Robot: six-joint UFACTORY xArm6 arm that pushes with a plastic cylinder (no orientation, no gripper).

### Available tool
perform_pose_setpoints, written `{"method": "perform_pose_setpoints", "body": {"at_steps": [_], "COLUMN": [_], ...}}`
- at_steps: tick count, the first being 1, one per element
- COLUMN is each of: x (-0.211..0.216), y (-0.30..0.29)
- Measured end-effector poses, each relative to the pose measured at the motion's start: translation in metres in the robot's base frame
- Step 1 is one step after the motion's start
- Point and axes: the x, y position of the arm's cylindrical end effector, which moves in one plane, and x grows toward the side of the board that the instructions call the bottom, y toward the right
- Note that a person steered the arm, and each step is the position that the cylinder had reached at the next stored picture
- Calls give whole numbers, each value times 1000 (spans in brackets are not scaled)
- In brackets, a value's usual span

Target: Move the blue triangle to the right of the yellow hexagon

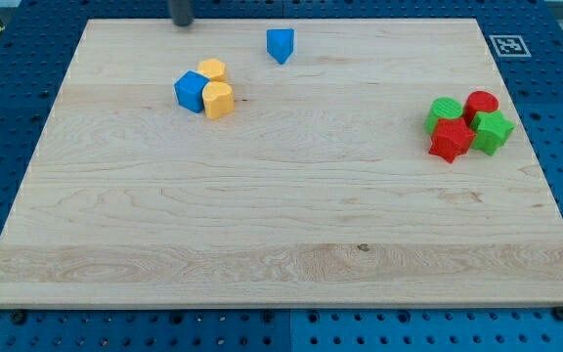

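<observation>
The blue triangle [280, 45] lies near the view's top, a little left of centre. The yellow hexagon [212, 70] sits to its lower left, touching a blue cube [191, 91] and a second yellow block [219, 100]. My tip [182, 23] is at the board's top edge, left of the blue triangle and above the yellow hexagon, apart from both.
At the view's right stands a cluster: a green block [445, 113], a red cylinder [481, 104], a red star-like block [451, 140] and a green star-like block [493, 131]. The wooden board [281, 225] lies on a blue perforated table. A marker tag [508, 45] is at the top right.
</observation>
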Motion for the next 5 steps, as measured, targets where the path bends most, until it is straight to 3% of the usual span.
{"method": "perform_pose_setpoints", "body": {"at_steps": [1,2,3,5], "x": [10,56,115,85], "y": [72,123,134,150]}}
